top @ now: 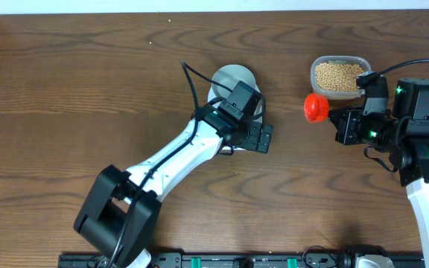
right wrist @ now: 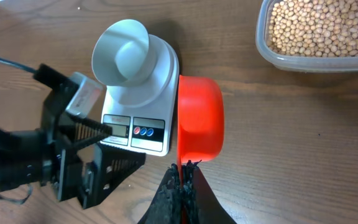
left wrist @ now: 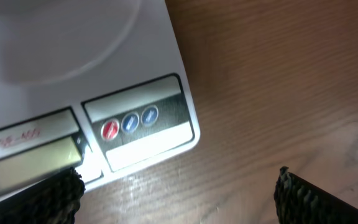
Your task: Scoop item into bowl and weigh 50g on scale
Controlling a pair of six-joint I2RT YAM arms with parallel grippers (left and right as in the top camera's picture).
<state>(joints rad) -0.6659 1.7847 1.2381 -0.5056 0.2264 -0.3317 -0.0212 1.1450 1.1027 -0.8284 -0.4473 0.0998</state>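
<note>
Left arm (top: 177,156) reaches diagonally across the brown wooden counter (top: 65,112). I see its left tool (left wrist: 176,196) over the button edge of the white rectangular digital scale (right wrist: 163,74), fingers wide apart, holding nothing. The small round pale bluish-white bowl (right wrist: 122,53) sits on the scale. Bare counter lies right of the scale's corner. The right tool (right wrist: 182,180) is pinched together on the handle of the red plastic scoop (right wrist: 199,118), just beside the scale. The small tan-yellow beans (right wrist: 328,28) fill the clear plastic container (right wrist: 266,53), far right.

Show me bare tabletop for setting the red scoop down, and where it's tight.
Widest: the brown wooden table left of the white rectangular scale and the left arm. Also free: the near strip between it and the right arm. Crowded: the gap between scale, red plastic scoop and clear bean container.
</note>
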